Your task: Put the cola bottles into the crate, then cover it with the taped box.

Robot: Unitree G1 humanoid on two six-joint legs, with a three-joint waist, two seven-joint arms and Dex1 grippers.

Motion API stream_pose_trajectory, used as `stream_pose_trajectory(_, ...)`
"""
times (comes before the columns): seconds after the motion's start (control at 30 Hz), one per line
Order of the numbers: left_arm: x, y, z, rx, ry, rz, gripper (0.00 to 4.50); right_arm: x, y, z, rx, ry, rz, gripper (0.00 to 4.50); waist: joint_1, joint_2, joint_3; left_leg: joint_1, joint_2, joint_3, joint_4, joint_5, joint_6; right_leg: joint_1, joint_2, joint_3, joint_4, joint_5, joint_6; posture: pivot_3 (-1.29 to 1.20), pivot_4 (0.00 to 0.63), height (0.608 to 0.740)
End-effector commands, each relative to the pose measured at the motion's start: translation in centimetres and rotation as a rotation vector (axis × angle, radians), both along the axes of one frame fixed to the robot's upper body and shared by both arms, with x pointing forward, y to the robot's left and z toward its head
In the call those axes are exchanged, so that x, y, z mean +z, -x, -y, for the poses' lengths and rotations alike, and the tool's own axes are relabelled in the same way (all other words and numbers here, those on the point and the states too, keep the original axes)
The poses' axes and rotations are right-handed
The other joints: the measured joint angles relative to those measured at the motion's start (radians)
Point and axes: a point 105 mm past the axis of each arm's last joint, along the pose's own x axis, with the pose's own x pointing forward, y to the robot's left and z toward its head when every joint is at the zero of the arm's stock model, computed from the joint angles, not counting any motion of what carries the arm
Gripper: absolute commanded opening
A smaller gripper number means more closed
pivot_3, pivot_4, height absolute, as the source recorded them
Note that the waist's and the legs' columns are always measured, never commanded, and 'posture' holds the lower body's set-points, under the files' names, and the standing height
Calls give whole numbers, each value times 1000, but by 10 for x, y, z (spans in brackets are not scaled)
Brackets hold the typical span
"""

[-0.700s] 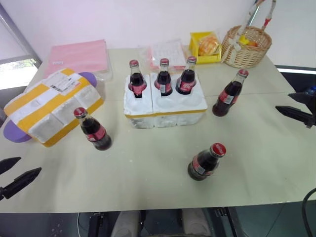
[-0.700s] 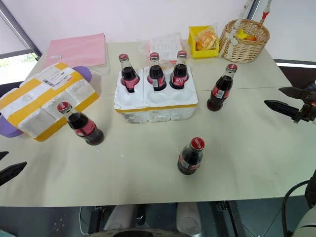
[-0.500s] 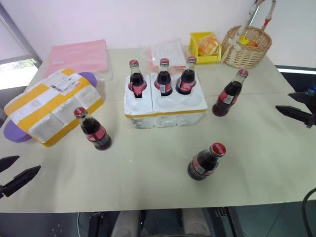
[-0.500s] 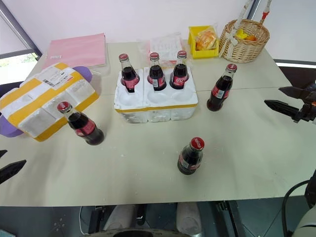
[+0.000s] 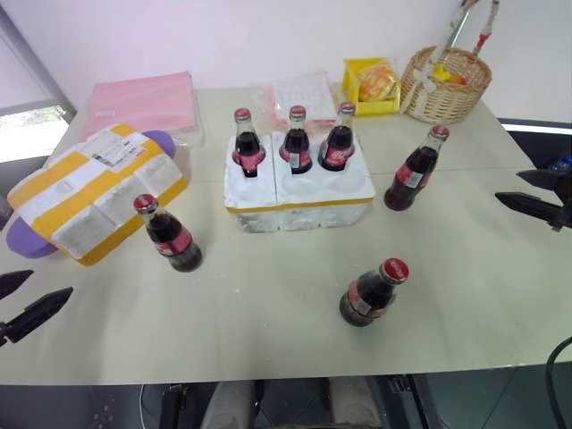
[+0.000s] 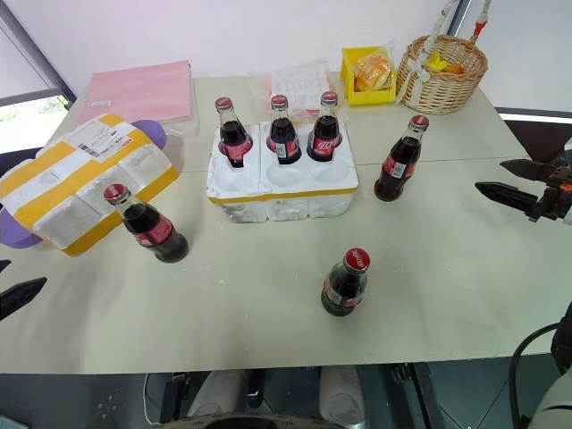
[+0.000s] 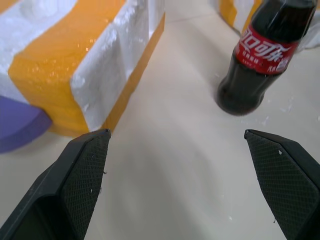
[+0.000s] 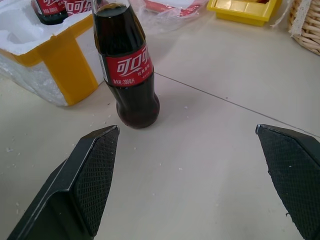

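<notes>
Right tool (image 6: 523, 180) — cola bottle (image 6: 398, 171) near

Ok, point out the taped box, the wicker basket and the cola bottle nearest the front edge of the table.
taped box (image 5: 94, 192), left eye view, yellow tape band on top.
wicker basket (image 5: 444, 98), left eye view, woven front wall.
front cola bottle (image 5: 368, 296), left eye view, red label.

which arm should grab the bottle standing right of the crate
Right. The right gripper is open on that side of the table, and its wrist view faces the bottle beside the crate. The left gripper is far across.
</notes>
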Motion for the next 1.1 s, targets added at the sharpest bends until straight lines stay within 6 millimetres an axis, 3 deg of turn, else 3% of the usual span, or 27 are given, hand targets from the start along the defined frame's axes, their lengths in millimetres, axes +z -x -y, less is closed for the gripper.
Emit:
stream_pose_trajectory(0.03, 14, -5, 11, -67, -38, 23, 4488, 34, 1, -4, 42, 23, 64, 4500, -2, 0, 0, 0, 0, 0, 0, 0, 0, 0, 0, 0, 0, 0, 0, 0, 150, 738)
stream_pose_trajectory(0.17, 22, -13, 25, -165, -24, 28, 4488, 70, 0, -26, 167, 38, 83, 4500, -6, 1, 0, 0, 0, 0, 0, 0, 0, -1, 0, 0, 0, 0, 0, 0, 150, 738)
stream_pose_trajectory(0.3, 20, -25, 36, -243, -42, -3, 4488, 103, 0, -68, 336, 41, 109, 4500, -10, 1, 0, 0, 0, 0, -2, 0, 0, -1, 0, 0, 0, 0, 0, 0, 150, 738)
stream_pose_trajectory(0.47, 17, -42, 53, -332, -30, 2, 4488, 131, 19, -122, 589, 14, 124, 4500, -5, 1, 1, -1, 0, 0, -3, 0, 0, -3, 0, 0, 0, 0, 1, 0, 150, 738)
stream_pose_trajectory(0.7, 3, -69, 77, -413, -5, 2, 4488, 136, 37, -166, 798, 47, 107, 4500, 17, 1, 1, -2, 0, 0, -2, 0, 0, -4, 1, 0, 0, 1, 1, 0, 150, 738)
stream_pose_trajectory(0.8, -6, -75, 84, -442, -20, -18, 4488, 132, 37, -171, 817, 59, 94, 4500, 19, 1, 1, -2, -1, 0, -1, 0, 0, -4, 1, 0, 1, 2, 4, 0, 150, 738)
stream_pose_trajectory(1.1, -10, -100, 96, -429, -25, 51, 4488, 127, 39, -174, 835, 31, 71, 4500, 21, 1, 1, -2, -1, 0, -1, 0, 0, -4, 1, 0, 1, 3, 5, 0, 150, 738)
